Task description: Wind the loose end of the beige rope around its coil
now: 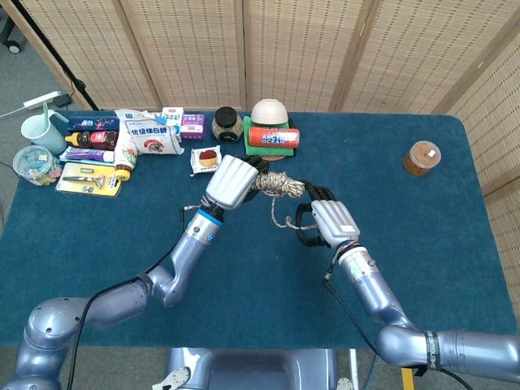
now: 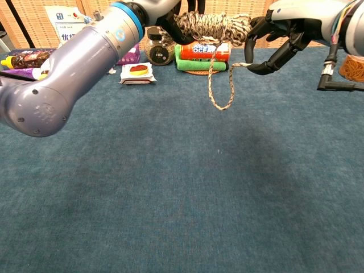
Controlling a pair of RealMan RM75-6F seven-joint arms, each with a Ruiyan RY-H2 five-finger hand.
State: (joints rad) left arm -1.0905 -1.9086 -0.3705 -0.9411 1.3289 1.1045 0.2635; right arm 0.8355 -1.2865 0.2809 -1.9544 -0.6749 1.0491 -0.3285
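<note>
Item 1, beige rope coil point(image 1: 278, 186): held aloft over the blue table point(image 1: 455, 211) in my left hand point(image 1: 231, 182), whose fingers are wrapped round the coil's left end. In the chest view the coil point(image 2: 213, 27) lies roughly level, in front of the goods at the table's far edge.

Item 2, loose end point(image 2: 220, 85): drops from the coil's middle in a slack U-shaped loop and rises again to my right hand point(image 2: 282, 41). In the head view the loop point(image 1: 283, 216) hangs between the two hands, clear of the cloth.

Item 3, right hand point(image 1: 327, 223): just beside the coil's right end, fingers curled, pinching the tip of the loose end between dark fingertips point(image 2: 254, 67) (the grip itself shows only in the chest view).

Item 4, goods along the far edge: orange can point(image 1: 273, 136) lying on a green cloth point(image 1: 258, 149); white bowl point(image 1: 269, 111) upturned behind it; dark jar point(image 1: 227, 124); small packet with a red centre point(image 1: 207, 159); purple box point(image 1: 192, 125); white sugar bag point(image 1: 151, 134); bottles point(image 1: 93, 140) lying on their sides; razor pack point(image 1: 88, 179); green cup point(image 1: 41, 132); clear tub of clips point(image 1: 36, 163).

Item 5, brown-lidded tub point(image 1: 422, 157): alone towards the table's right side, well apart from both hands.

Item 6, woven screen point(image 1: 292, 49): standing behind the table.
</note>
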